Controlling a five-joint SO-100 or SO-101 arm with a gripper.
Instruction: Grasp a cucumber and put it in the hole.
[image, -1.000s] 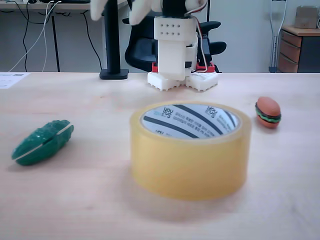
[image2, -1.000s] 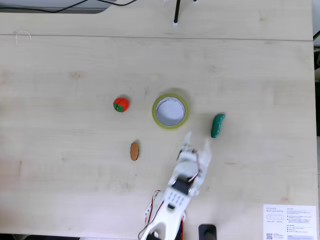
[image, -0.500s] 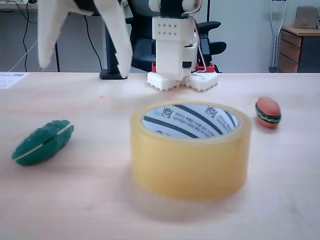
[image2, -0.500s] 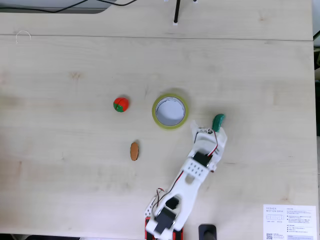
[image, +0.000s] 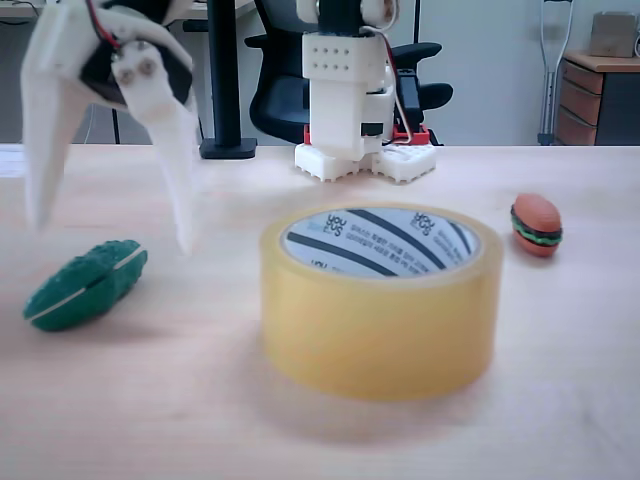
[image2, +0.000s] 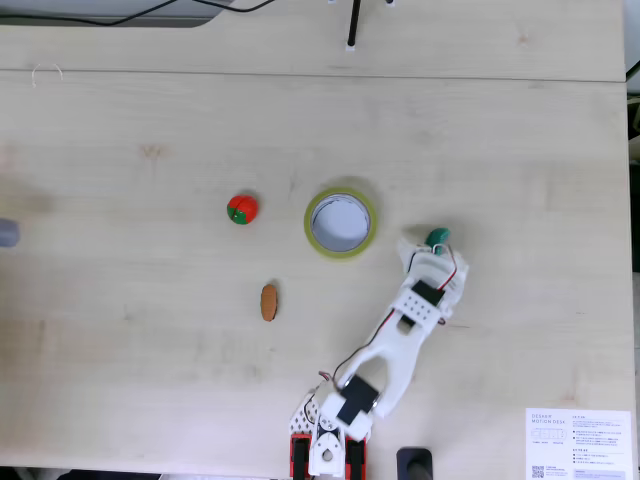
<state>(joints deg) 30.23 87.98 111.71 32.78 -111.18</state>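
Your claw (image: 110, 235) hangs wide open above the cucumber (image: 86, 284), its two white fingers spread apart with nothing between them; in the side-on fixed view the tips sit just above and behind the toy, not yet touching it. From above, the claw (image2: 425, 250) covers most of the cucumber (image2: 437, 236), leaving only its green tip showing. So you are at the approach stage: nothing is grasped, and the cucumber lies on the table to the right of the tape roll (image2: 341, 222) in that top-down view. The hole (image: 378, 240) is empty. I judge you have the descent, the closing, the lift, the carry across and the drop all left to do.
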